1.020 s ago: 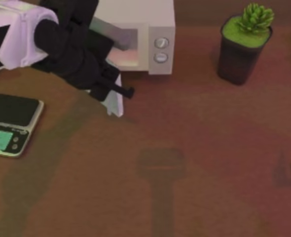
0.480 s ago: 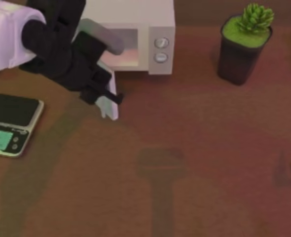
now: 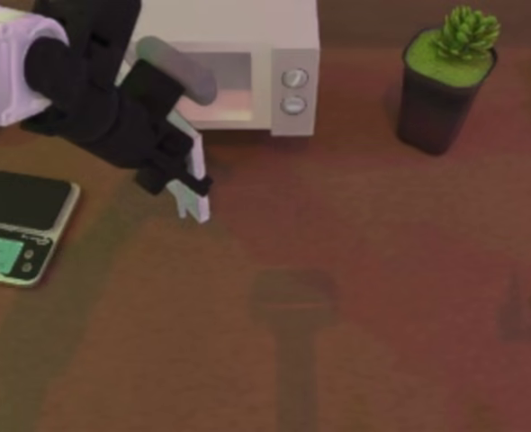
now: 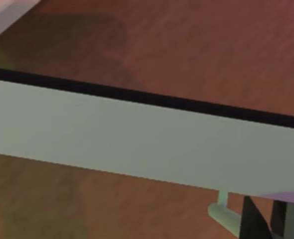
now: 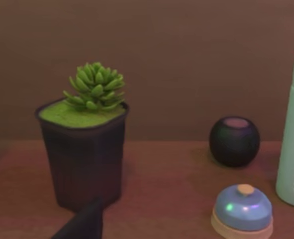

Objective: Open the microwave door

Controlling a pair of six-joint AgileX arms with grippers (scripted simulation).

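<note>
left hand [image 3: 189,175], seen from above, grips the free edge of the microwave door [image 3: 196,184], which stands swung well out from the microwave [image 3: 247,63] just behind it. left wrist view: the door's pale edge [image 4: 137,139] fills the frame above the worktop [image 4: 197,50]. right wrist view: a potted plant [image 5: 84,144], a dark round object, a blue bell and a mint-green bottle; right hand just seen at the bottom edge. the grip may slip if the pull strays off the hinge arc.

The microwave [image 3: 247,36] is white with two silver-grey knobs [image 3: 293,91]; its door [image 3: 196,180] shows a white edge. The table [image 3: 382,270] is reddish-brown wood grain. A green succulent [image 5: 93,85] sits in a dark ribbed pot [image 5: 82,154]. The kitchen scale [image 3: 18,227] is cream with a black platform and green display. The bell [image 5: 242,209] is blue over a tan base.
</note>
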